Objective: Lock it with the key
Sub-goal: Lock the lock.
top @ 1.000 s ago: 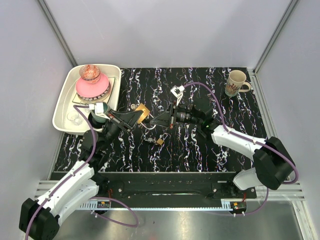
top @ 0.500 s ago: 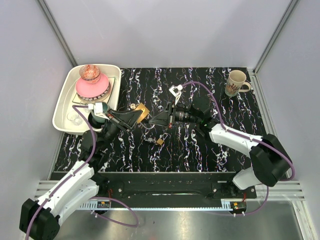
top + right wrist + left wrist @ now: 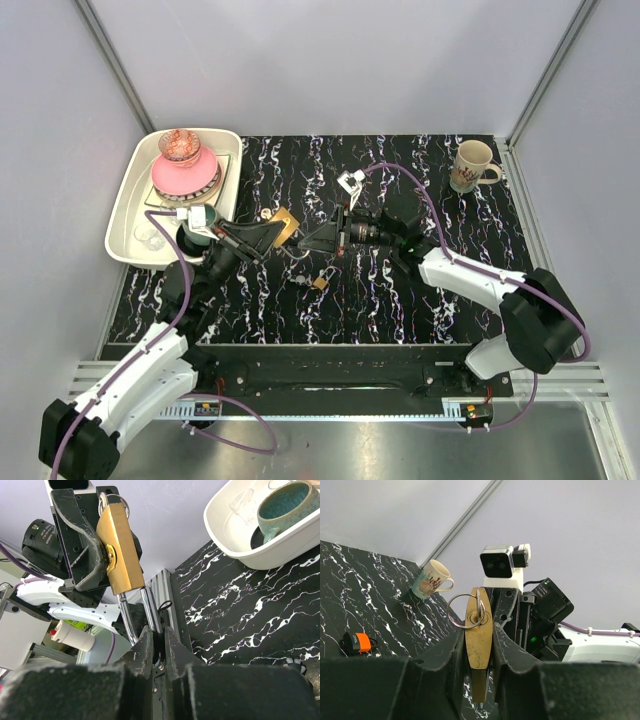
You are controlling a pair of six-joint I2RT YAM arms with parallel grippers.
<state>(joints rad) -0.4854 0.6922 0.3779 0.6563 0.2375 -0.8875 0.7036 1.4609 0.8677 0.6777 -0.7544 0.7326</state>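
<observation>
A chunky black object with an orange band lies loose mid-tabletop, to the left of my left gripper (image 3: 478, 652) in its wrist view. I judge the left arm nearer, but it is clamped on the brass padlock (image 3: 117, 550), and the right gripper (image 3: 157, 642) pinches the padlock's steel shackle (image 3: 135, 615).

Lighting bright, even, diffuse from above; shadows faint. Brass padlock (image 3: 117, 550) shows mild glare. Wrist views: foreground soft, slight edge distortion.
</observation>
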